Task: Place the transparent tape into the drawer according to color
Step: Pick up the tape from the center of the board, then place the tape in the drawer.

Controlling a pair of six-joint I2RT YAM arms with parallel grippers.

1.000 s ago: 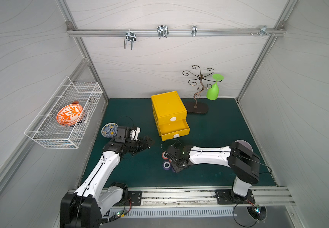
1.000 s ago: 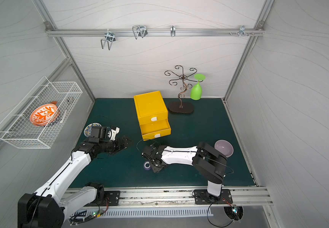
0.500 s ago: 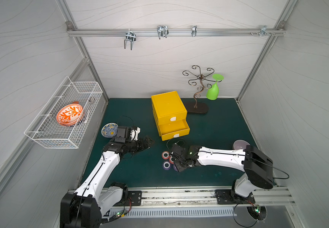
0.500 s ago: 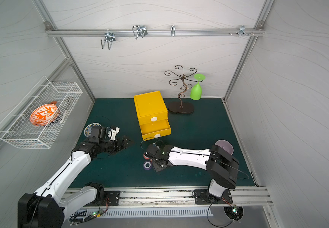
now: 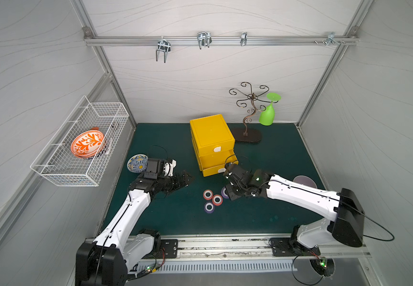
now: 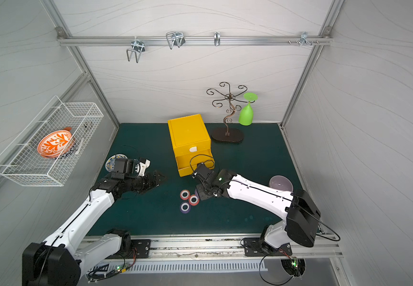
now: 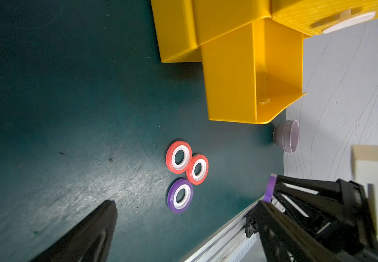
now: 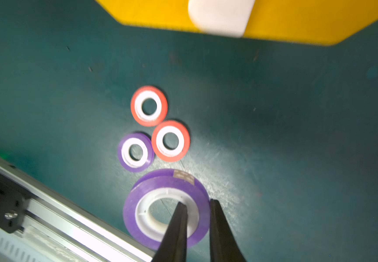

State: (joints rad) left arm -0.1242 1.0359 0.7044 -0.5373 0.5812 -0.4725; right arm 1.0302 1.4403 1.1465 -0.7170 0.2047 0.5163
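Near the mat's point(image 5: 165, 138) front middle, both top views show the right gripper point(image 5: 228, 194) clamped on a purple roll point(image 5: 224, 192), presumably bound for the open drawer point(image 5: 212, 171); the left gripper point(image 5: 186, 178) waits agape. Right wrist: one finger point(image 8: 179, 223) threads its core, preventing slip.

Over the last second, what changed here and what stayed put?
The right gripper, jaws shut on a purple tape roll, carried it a little away from the other rolls toward the yellow cabinet; its elbow swung outward, uncovering more of the purple bowl. Nothing was newly gripped or released. Unchanged: two red rolls and one purple roll on the mat, left gripper open, drawer open.
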